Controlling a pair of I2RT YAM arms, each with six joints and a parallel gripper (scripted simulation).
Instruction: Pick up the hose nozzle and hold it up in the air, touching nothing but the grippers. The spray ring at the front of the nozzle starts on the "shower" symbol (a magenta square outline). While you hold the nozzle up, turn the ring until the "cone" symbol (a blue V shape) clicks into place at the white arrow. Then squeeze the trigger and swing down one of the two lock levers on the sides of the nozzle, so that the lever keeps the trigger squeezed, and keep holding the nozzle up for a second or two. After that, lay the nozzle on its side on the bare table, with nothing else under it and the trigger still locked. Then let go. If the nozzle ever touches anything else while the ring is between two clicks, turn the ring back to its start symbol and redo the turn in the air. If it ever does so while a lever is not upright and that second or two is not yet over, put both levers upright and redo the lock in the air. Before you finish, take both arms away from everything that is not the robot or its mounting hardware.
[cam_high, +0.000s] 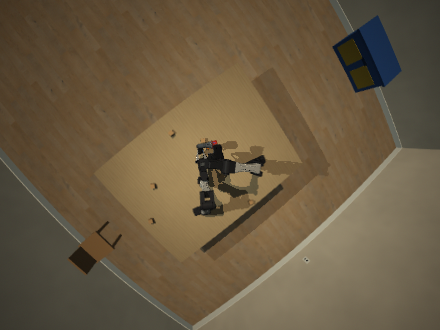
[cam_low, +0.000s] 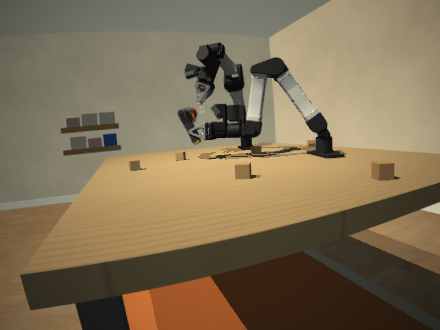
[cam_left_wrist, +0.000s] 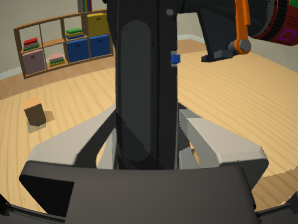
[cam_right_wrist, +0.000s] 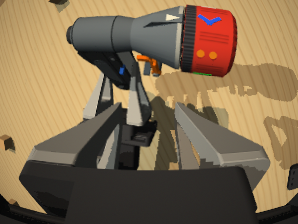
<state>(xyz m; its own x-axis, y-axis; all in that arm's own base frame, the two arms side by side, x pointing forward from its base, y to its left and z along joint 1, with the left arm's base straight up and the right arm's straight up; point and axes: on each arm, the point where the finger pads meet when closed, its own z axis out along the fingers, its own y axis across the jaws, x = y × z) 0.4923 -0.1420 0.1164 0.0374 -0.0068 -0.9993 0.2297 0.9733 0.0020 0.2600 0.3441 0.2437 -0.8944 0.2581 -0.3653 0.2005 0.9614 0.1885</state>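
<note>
The hose nozzle (cam_low: 186, 120) (cam_right_wrist: 100, 34) is held up in the air over the table. My left gripper (cam_left_wrist: 147, 110) (cam_right_wrist: 121, 60) is shut on its dark handle (cam_left_wrist: 147, 65). The red spray ring (cam_right_wrist: 212, 47) (cam_high: 214, 143) shows the blue V (cam_right_wrist: 209, 20) about in line with the white arrow (cam_right_wrist: 172, 17); whether it has clicked in cannot be told. The magenta square (cam_left_wrist: 288, 35) is turned away from the arrow. An orange lever (cam_left_wrist: 242, 25) stands along the handle side; its far twin is hidden. My right gripper (cam_low: 201, 103) is partly open and empty, above the nozzle.
Small wooden blocks stand apart on the table (cam_low: 165, 215) (cam_high: 135, 165), among them one near the front (cam_low: 243, 170), one at the right (cam_low: 382, 171) and one at the left (cam_low: 134, 165). The two arms are close together over the table.
</note>
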